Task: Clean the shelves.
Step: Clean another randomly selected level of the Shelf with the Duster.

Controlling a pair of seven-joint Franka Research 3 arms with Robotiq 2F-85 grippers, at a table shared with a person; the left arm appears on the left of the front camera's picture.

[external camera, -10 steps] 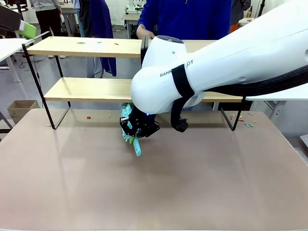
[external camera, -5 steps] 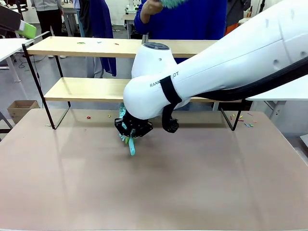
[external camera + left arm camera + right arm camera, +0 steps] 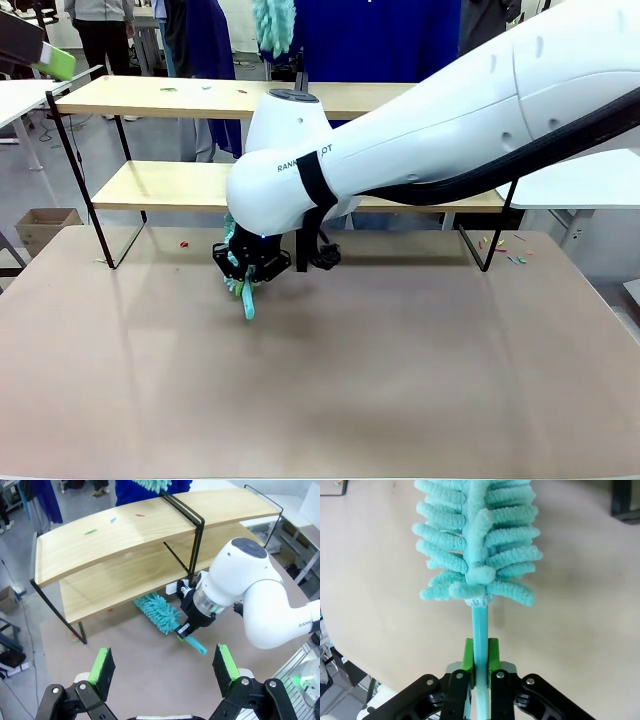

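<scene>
- Right wrist view shows your right gripper (image 3: 480, 667) clenched on the teal duster (image 3: 477, 550) by its thin handle; keep that grip firm.
- Your left gripper (image 3: 165, 667) hangs released above the table's near-left area.
- Sweep under the shelves (image 3: 180, 98), along the table's far edge, where small scraps (image 3: 184, 243) lie; they look like paper bits, perhaps.
- Keep the fluffy head low and flat.

A glossy white right arm (image 3: 420, 130) with rounded joints is seen, banded by a black strap, trailed by a black cable, lettered in dark print, ending in a black gripper (image 3: 479, 667) with green pads (image 3: 467, 655).
</scene>
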